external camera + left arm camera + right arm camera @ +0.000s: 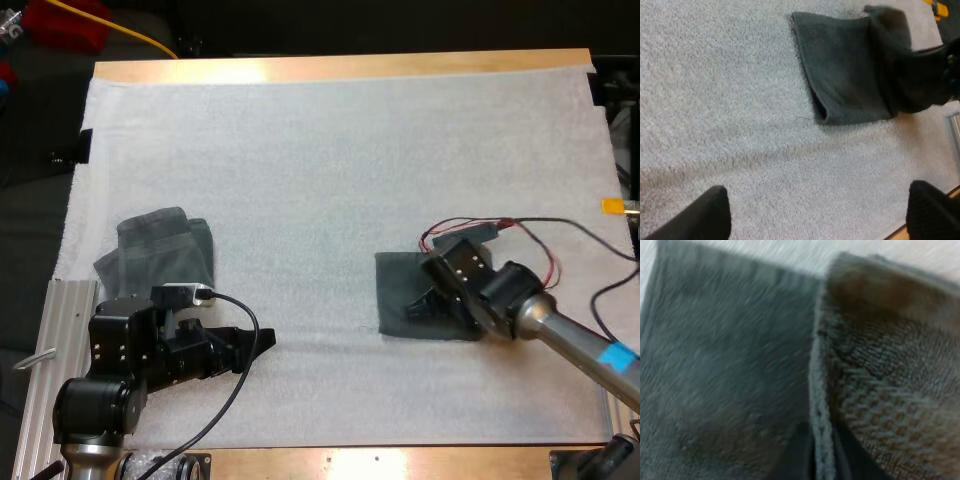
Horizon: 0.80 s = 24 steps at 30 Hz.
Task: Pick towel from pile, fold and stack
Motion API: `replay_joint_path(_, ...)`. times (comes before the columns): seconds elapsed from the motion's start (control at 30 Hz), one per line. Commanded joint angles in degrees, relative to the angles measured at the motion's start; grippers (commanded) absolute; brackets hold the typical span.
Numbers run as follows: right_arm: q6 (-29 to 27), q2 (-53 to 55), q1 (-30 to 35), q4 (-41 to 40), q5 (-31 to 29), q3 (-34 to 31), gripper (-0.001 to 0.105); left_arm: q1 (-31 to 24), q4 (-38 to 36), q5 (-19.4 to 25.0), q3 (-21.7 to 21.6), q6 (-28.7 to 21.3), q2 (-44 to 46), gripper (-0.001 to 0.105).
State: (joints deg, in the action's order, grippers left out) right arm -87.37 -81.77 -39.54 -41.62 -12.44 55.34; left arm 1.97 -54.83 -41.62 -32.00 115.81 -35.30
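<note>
Pinching a raised hem of the folded towel [397, 290], the right gripper [428, 300] is clamped onto it right of centre in the high view, and the rest of that towel lies flat on the white mat [330, 160]. The left gripper [255, 343] hangs wide open over bare mat at lower left, with the crumpled towel [160, 250] just above it in the frame.

My right gripper [821, 460] pinches the dark grey-green towel [730, 365] by its hemmed edge. Flat cloth lies at the hem's nine o'clock, a raised fold at three, white mat [770, 251] at twelve.
</note>
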Motion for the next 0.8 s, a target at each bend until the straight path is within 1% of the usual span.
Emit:
replay_joint_path(0.0,1.1,-1.1,-0.2,0.7,1.4,-0.2,0.001,0.3,0.7,-0.7,-0.3,-0.3,-0.2,0.07)
replay_joint_path(0.2,4.6,-4.2,-0.2,5.5,9.4,-0.2,0.001,0.3,0.7,-0.7,-0.3,-0.3,-0.2,0.07)
replay_joint_path(0.33,6.3,-5.5,-0.2,7.2,11.4,-0.2,0.001,0.3,0.9,-0.7,-0.3,-0.3,-0.2,0.07)
replay_joint_path(0.43,6.6,-6.2,-0.2,8.4,13.3,-0.2,0.001,0.3,1.1,-0.7,-0.3,-0.3,-0.2,0.07)
replay_joint_path(0.6,6.8,-6.8,-1.4,11.6,12.6,-0.2,0.001,0.3,1.1,-0.7,-0.3,-0.3,-0.2,0.07)
replay_joint_path(0.77,9.1,-7.7,-2.4,14.4,12.4,-0.2,0.001,0.3,1.1,-0.7,-0.3,-0.5,-0.2,0.07)
